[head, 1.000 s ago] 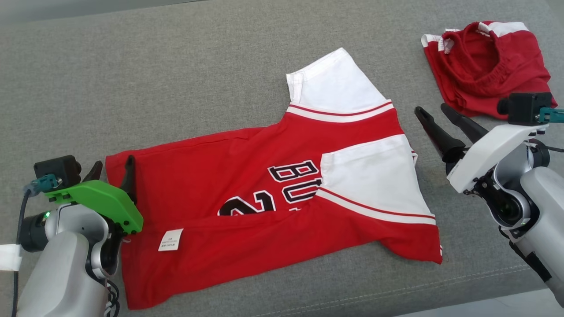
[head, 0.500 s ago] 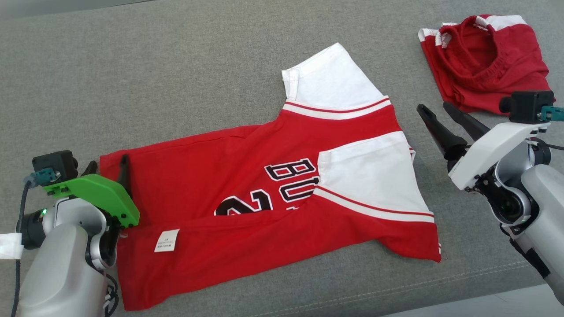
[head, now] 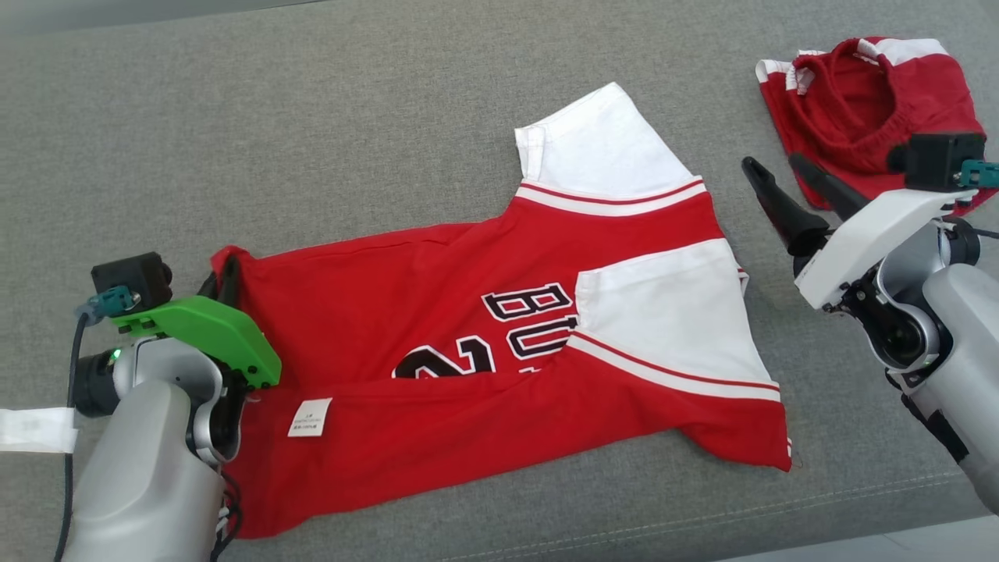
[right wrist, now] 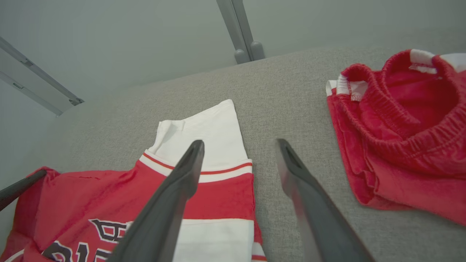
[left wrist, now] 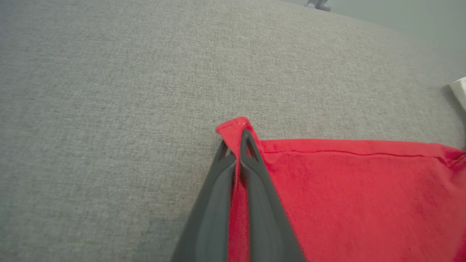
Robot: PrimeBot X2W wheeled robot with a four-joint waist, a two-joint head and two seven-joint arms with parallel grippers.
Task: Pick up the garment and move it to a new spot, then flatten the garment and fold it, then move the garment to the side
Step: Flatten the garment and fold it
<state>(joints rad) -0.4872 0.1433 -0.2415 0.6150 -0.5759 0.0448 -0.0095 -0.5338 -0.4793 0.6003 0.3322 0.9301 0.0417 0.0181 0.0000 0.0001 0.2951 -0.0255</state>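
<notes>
Left hand (left wrist: 236, 142) tight on garment (head: 375, 289) corner

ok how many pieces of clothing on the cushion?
2. The red-and-white shirt lies across the middle, a corner pinched in the left hand; the red shorts sit bunched far right. None looks hidden.

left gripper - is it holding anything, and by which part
The left gripper is shut on the red shirt, pinching a corner of its bottom hem. The right gripper is open and holds nothing.
</notes>
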